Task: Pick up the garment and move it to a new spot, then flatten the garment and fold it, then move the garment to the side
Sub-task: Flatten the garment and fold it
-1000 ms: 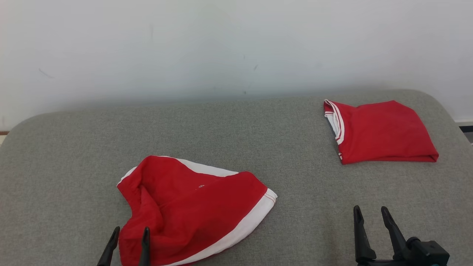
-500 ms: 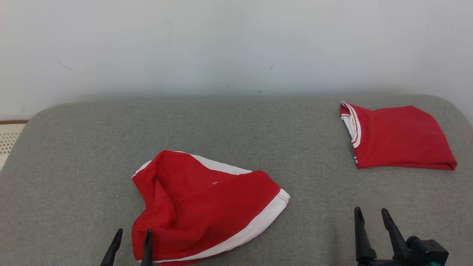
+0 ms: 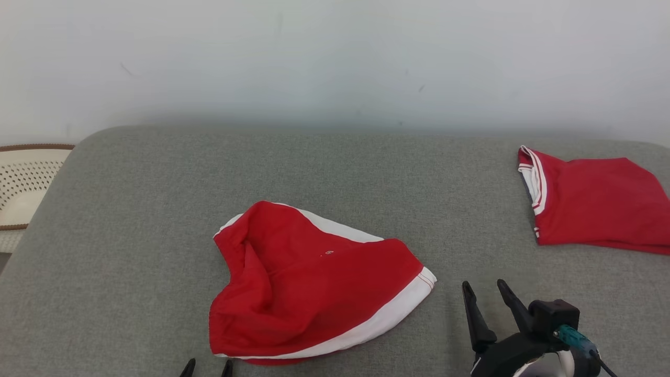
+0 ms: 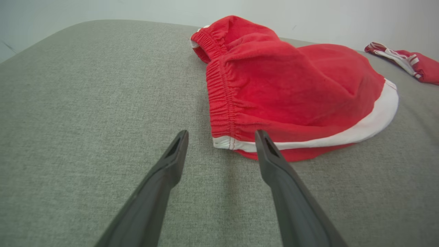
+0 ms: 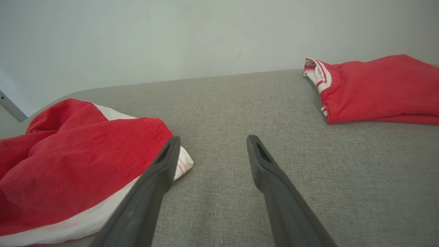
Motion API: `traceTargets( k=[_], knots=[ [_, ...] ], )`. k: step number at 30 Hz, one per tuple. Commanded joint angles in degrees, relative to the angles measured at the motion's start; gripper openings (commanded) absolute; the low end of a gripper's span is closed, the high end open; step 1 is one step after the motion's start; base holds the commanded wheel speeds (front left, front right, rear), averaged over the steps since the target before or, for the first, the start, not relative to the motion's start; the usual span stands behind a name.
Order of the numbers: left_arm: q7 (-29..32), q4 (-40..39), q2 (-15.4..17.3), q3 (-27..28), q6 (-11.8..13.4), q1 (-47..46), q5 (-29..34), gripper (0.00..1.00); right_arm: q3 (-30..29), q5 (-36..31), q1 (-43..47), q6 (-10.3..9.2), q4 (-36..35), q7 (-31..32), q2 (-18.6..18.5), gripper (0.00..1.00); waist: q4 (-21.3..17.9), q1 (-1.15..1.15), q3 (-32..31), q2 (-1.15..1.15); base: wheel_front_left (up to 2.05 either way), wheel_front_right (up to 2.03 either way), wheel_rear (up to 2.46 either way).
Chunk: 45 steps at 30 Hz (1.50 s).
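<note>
Basically nothing of the task looks done yet.

Head view: the red shorts (image 3: pixel 314 293) lie crumpled on the grey upholstered surface (image 3: pixel 157 209), close to its near edge and left of the middle. They are not flat, not folded and not gripped. My read is that the pick-up, flattening, fold and move aside are all left. A folded red garment (image 3: pixel 596 204) sits by the right edge toward the far corner, well apart from the shorts. A perforated cream basket (image 3: pixel 26 183) sits off the left edge. Left gripper (image 3: pixel 208 367) shows only its tips at the near edge, just beside the shorts' near-left corner. Right gripper (image 3: pixel 483 285) is off the shorts' right corner, fingers spread and holding nothing.

Left wrist view: the fingers are parted and hold nothing, pointing at the gathered elastic waistband (image 4: pixel 219 99). The cloth is soft and matte and bulges up in a hump. A smooth white hem band (image 4: pixel 374 120) curves round the low edge.

Right wrist view: the fingers are wide apart and nothing is between them. The left finger sits near the shorts' white-trimmed corner (image 5: pixel 183 163). The weave of the surface is coarse and flat. The folded garment has striped white ribbing at its open end.
</note>
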Motion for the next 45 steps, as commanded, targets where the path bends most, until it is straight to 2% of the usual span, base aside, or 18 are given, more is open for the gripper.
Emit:
traceTargets(
  k=[1, 15, 26, 27, 28, 29, 37, 45],
  knots=[
    [-0.2, 1.1, 0.1, -0.2, -0.4, -0.8, 0.2, 1.00, 0.7, 0.7, -1.1, 0.01, 1.2, -0.2, -0.4, 1.00, 0.3, 0.00, 0.3, 0.00, 0.00, 0.00, 0.00],
    [-0.3, 8.9, -0.7, -1.0, -3.8, -7.7, 2.0, 1.00, 11.2, 6.2, -13.7, 0.01, 20.7, -2.0, -2.1, 1.00, 1.3, 0.00, 3.0, 0.00, 0.00, 0.00, 0.00],
    [-0.4, 12.1, -1.7, -2.3, -5.8, -11.8, 3.2, 0.98, 18.2, 10.9, -21.8, 0.01, 30.4, -2.9, -1.8, 1.00, 2.6, 0.00, 5.8, 0.00, 0.00, 0.00, 0.00],
    [-0.4, 12.5, -1.8, -2.4, -6.1, -12.1, 3.1, 0.45, 18.9, 11.4, -22.2, 0.01, 31.3, -2.8, -1.8, 0.49, 2.7, 0.00, 5.9, 0.00, 0.00, 0.00, 0.00],
    [-0.4, 12.7, -1.8, -2.6, -6.2, -12.5, 3.3, 0.10, 19.4, 12.0, -22.8, 0.01, 31.8, -2.9, -1.8, 0.17, 2.8, 0.00, 6.0, 0.00, 0.00, 0.00, 0.00],
    [-0.4, 13.0, -1.9, -2.7, -6.4, -12.7, 3.4, 0.00, 19.9, 12.5, -23.2, 0.01, 32.2, -3.2, -1.9, 0.00, 2.9, 0.00, 6.0, 0.00, 0.00, 0.00, 0.00],
    [-0.4, 12.4, -2.1, -2.9, -7.0, -12.1, 4.4, 0.00, 23.1, 16.3, -23.9, 0.01, 33.0, -4.8, -2.7, 0.00, 3.1, 0.00, 5.5, 0.00, 0.00, 0.00, 0.00],
    [-0.4, 6.3, -1.8, -2.6, -6.4, -7.8, 5.1, 0.00, 20.7, 19.1, -18.1, 0.01, 24.7, -5.2, -5.2, 0.00, 3.3, 0.00, 3.0, 0.00, 0.00, 0.00, 0.00]
  ],
)
